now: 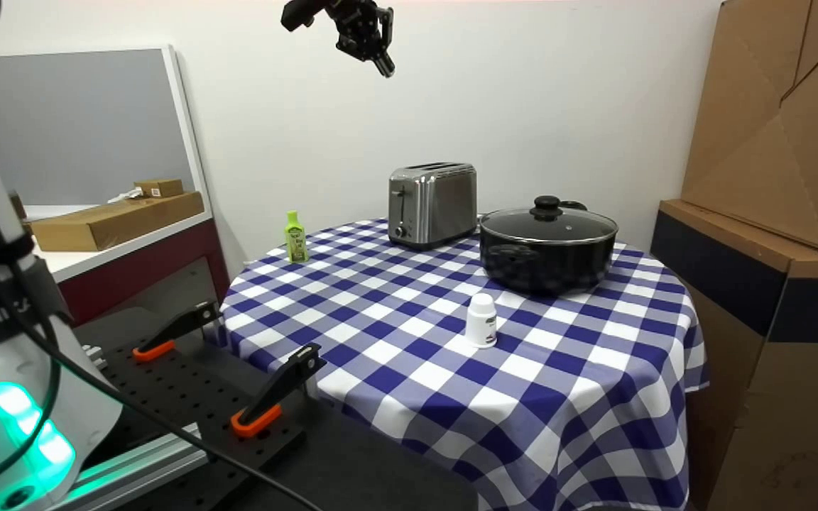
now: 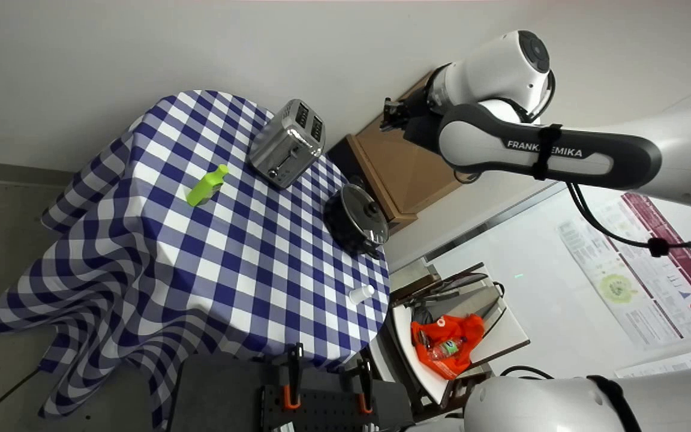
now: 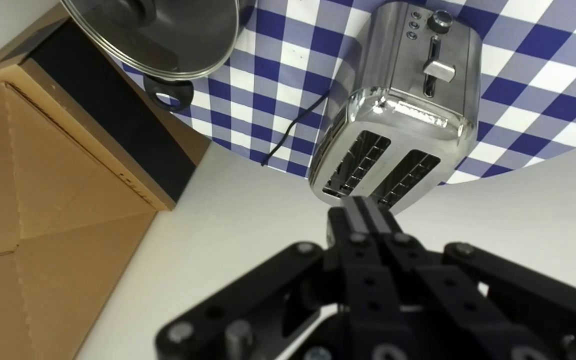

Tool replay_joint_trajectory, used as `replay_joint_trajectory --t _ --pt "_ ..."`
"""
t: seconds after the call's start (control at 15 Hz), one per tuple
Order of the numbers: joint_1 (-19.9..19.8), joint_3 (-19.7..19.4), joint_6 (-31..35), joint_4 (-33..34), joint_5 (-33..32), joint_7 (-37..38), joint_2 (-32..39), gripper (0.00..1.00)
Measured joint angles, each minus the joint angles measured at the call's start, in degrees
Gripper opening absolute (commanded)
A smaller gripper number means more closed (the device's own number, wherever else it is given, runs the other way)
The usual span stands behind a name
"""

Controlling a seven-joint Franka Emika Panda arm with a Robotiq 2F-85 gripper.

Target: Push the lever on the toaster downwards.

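— How does the tablecloth (image 2: 225, 264) look?
— Blue and white checks, flat across the top, hanging in soft rippled folds at the lower left of an exterior view.
— And the pot (image 1: 547, 266)?
— Round and black, under a dark see-through lid (image 3: 188, 40) with a pale rim, at the upper left of the wrist view. Below it, the cardboard box (image 3: 68, 270) is matt brown and creased.
— Where's the toaster (image 3: 403, 112)?
— Upright on the tablecloth, between a slim green bottle (image 1: 296, 241) and the pot in an exterior view; upper part, right of centre, in the wrist view. It's boxy with rounded edges, grey metal on the sides, mirror-bright along the shoulder, two dark bread slots (image 3: 358, 162) in the top.
— And its lever (image 3: 439, 70)?
— A small, flat, shiny tab across a narrow dark groove (image 3: 429, 87), below a ridged knob (image 3: 440, 21) in the wrist view. In an exterior view it sits near the groove's upper end.
— The gripper (image 3: 365, 212)?
— Narrow, pinched together tip to tip, lower middle of the wrist view. In both exterior views it hangs in the air, well apart from the toaster.
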Motion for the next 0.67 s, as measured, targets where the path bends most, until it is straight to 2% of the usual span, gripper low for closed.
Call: replay_joint_trajectory --t 0.67 --pt "0.0 0.0 0.0 0.3 -0.6 0.9 0.8 0.00"
